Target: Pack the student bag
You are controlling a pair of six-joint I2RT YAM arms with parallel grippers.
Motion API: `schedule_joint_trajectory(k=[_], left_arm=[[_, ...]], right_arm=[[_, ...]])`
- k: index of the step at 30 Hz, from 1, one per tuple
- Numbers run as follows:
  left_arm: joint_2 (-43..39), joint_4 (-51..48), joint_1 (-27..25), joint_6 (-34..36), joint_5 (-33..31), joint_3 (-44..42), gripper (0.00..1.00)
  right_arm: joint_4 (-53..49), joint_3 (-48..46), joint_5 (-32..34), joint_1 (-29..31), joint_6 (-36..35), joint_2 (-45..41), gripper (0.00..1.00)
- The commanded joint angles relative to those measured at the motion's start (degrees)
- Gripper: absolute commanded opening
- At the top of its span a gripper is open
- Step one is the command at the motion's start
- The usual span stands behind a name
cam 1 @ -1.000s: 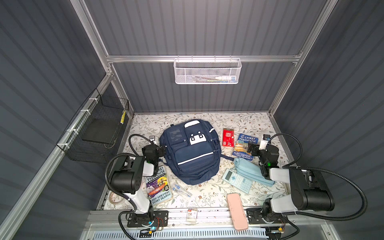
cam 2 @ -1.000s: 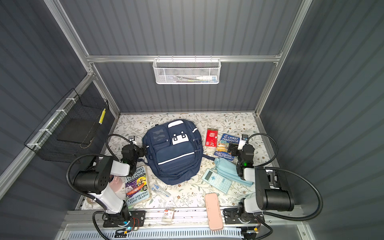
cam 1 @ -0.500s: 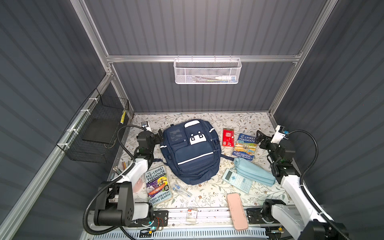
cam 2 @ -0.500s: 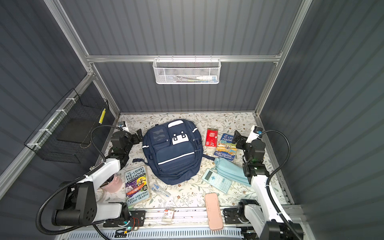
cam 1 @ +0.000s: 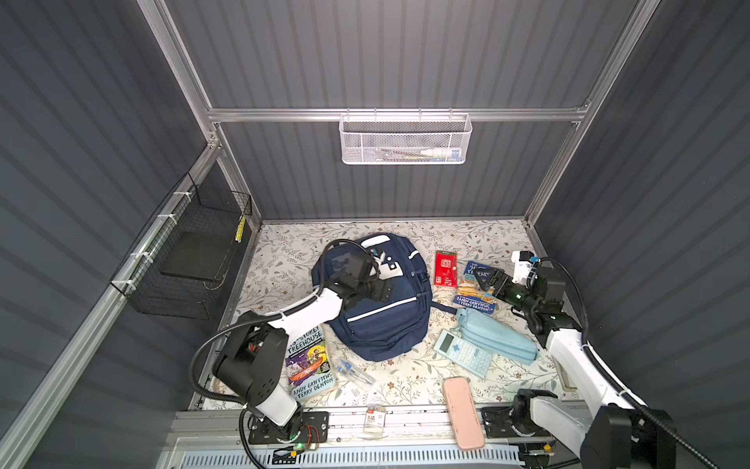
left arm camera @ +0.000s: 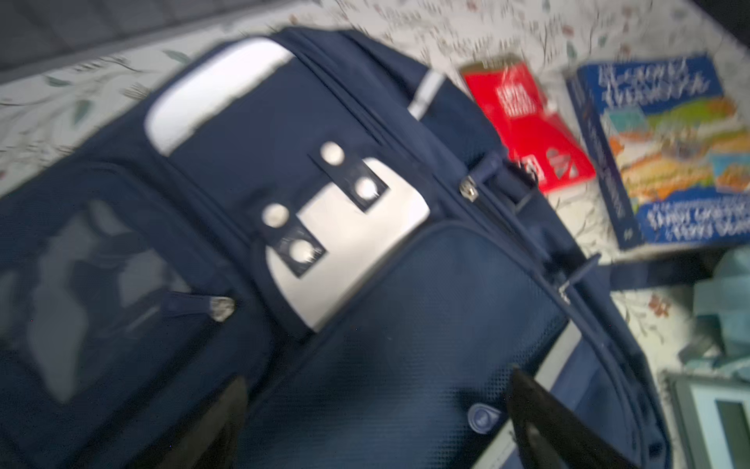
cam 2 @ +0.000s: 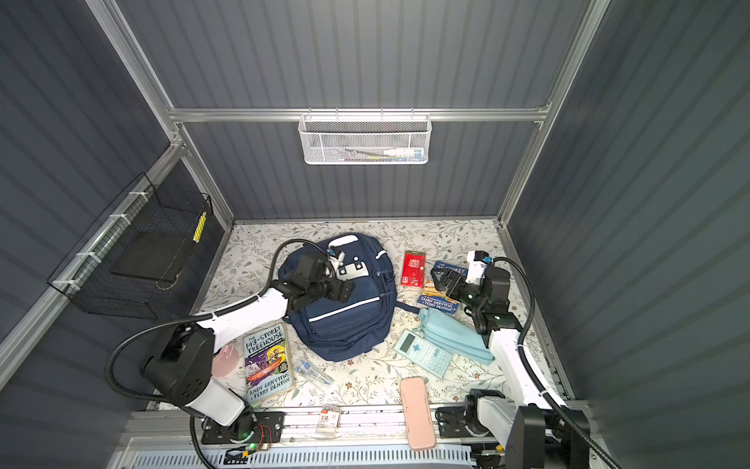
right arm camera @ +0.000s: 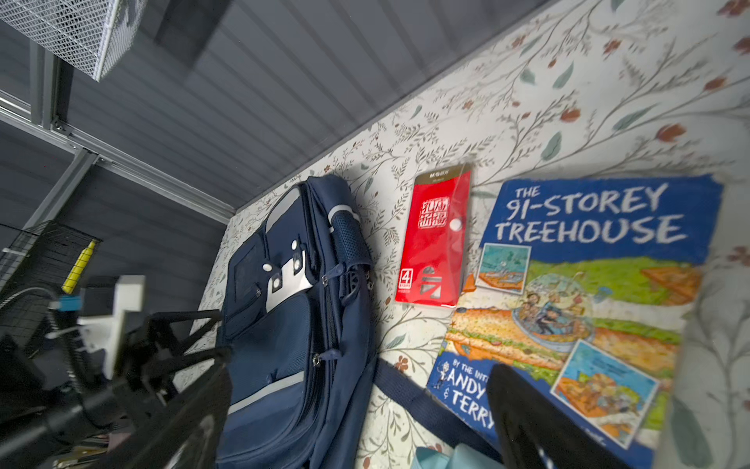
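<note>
Left wrist view: the student bag (left arm camera: pixel 406 325) is seen closed on the desk (left arm camera: pixel 48 97) beneath the left jaws, spread wide and empty like the right jaws; fabric might be pinched instead of a zip pull (left arm camera: pixel 221 307).

We see a flowery table (cam 1: pixel 284 260). The blue student bag (cam 1: pixel 385 325) lies in the middle. Around it lie 2 books, 1 purple book (cam 1: pixel 310 365) and 1 blue book (cam 1: pixel 473 302), a red pack (cam 1: pixel 445 269), a light blue pouch (cam 1: pixel 499 337), a calculator (cam 1: pixel 462 353) and pens (cam 1: pixel 355 371).
</note>
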Motion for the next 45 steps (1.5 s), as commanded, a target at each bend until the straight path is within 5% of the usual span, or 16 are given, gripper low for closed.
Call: schedule_joint_trajectory(k=[1, 9, 15, 22, 27, 32, 35, 39, 41, 43, 45], left_arm=[[0.84, -4.94, -3.79, 5.32, -3.85, 2.21, 1.00], [5.52, -8.54, -10.46, 3.72, -14.17, 5.44, 1.00], [-0.70, -8.97, -10.43, -8.53, -20.56, 1.18, 1.00], [-11.21, -7.70, -1.88, -18.14, -9.52, -6.40, 0.98], [-13.18, -5.98, 1.10, -25.21, -13.87, -13.05, 0.98], [-8.66, -1.33, 4.46, -24.65, -10.74, -14.24, 0.98], [-4.28, 3.01, 9.63, -26.79, -3.83, -15.61, 0.97], [0.44, 5.89, 11.50, -25.01, -5.08, -15.06, 0.95], [1.72, 6.03, 11.53, -23.67, -6.30, -13.79, 0.91], [3.29, 6.06, 12.21, -22.44, -7.41, -12.27, 0.86], [4.98, 6.66, 14.30, -22.14, -5.46, -11.30, 0.84]], right_arm=[[0.78, -0.07, -3.88, 0.45, 1.98, 0.27, 0.99], [-1.20, 2.61, -3.30, 1.70, 3.73, 0.58, 0.99], [-15.85, 18.50, 8.27, 13.50, -5.21, 11.65, 0.99], [-23.62, 37.63, 11.62, 22.51, -5.58, 32.06, 0.99], [-30.37, 51.11, 10.78, 23.39, -5.72, 46.38, 0.97], [-31.63, 57.48, 8.50, 23.76, -5.35, 54.15, 0.92], [-32.70, 59.07, 7.17, 24.14, -5.67, 56.43, 0.86], [-30.55, 57.79, 5.35, 24.19, -5.10, 57.69, 0.73], [-29.66, 57.26, 4.16, 24.18, -4.89, 58.39, 0.62], [-29.30, 56.86, 3.50, 24.16, -4.71, 58.75, 0.39], [-28.90, 56.25, 3.41, 24.35, -4.19, 59.02, 0.32]])
